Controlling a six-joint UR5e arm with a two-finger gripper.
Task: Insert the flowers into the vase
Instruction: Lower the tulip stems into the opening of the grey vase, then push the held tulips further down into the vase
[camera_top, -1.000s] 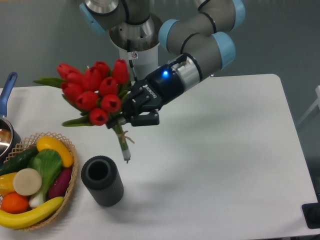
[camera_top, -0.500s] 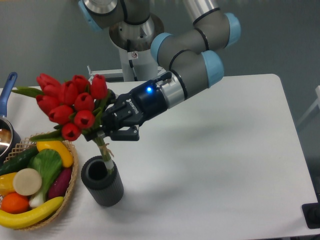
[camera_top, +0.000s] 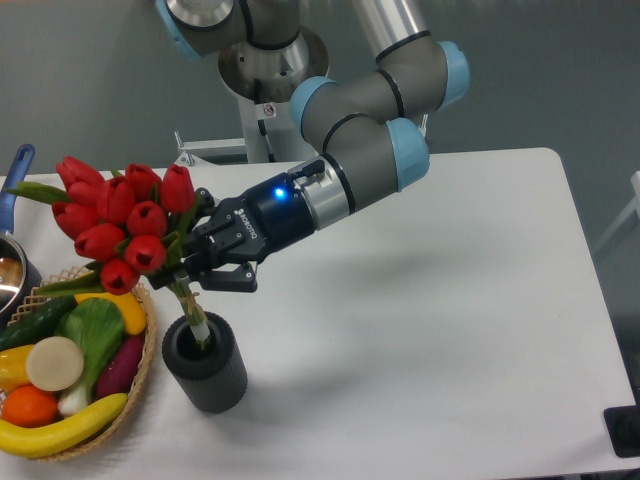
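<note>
The flowers (camera_top: 122, 222) are a bunch of red tulip buds with green leaves, tilted up and to the left. My gripper (camera_top: 190, 262) is shut on their stems just below the buds. The stem ends reach down into the round mouth of the dark grey ribbed vase (camera_top: 207, 365), which stands upright on the white table at the front left. The gripper hangs just above the vase's rim, coming in from the right.
A wicker basket (camera_top: 140, 370) of colourful fruit and vegetables sits right beside the vase on its left. A metal pot with a blue handle (camera_top: 15, 175) is at the left edge. The white table (camera_top: 450, 320) extends to the right.
The gripper has carried the flowers left and down. The stem ends, which hung above the table beside the vase, are now inside the vase's mouth.
</note>
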